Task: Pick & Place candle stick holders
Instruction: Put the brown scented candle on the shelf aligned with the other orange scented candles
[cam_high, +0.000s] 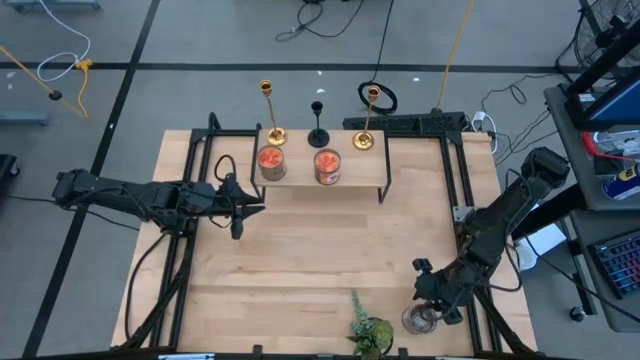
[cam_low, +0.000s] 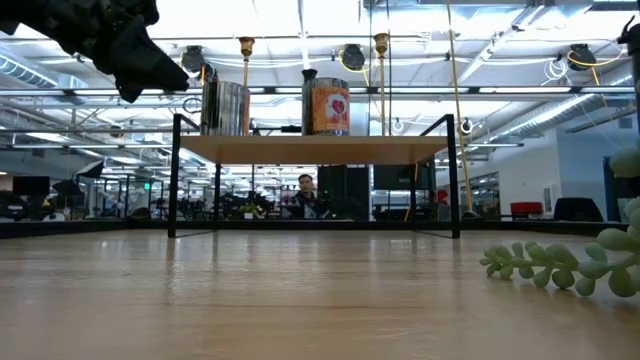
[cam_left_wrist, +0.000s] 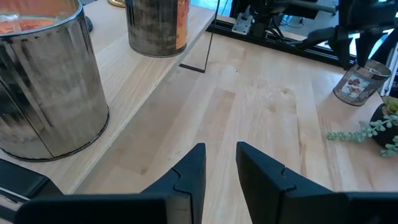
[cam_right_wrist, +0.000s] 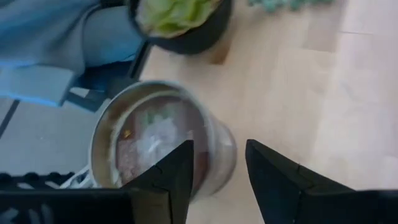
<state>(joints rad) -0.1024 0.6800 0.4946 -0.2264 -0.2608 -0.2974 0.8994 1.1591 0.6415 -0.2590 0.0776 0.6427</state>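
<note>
Three candlestick holders stand by their round bases on the far edge of a small raised shelf: a gold one on the left, a shorter black one in the middle, and a gold one on the right. In the low view their tops, such as the right gold one's, show behind the jars. My left gripper is open and empty in front of the shelf's left end. My right gripper is open at the near right, just above a glass jar candle with grey filling.
Two jar candles with orange filling stand on the shelf in front of the holders. The grey jar candle and a small green plant stand at the near edge. Bare wood lies between the shelf and them.
</note>
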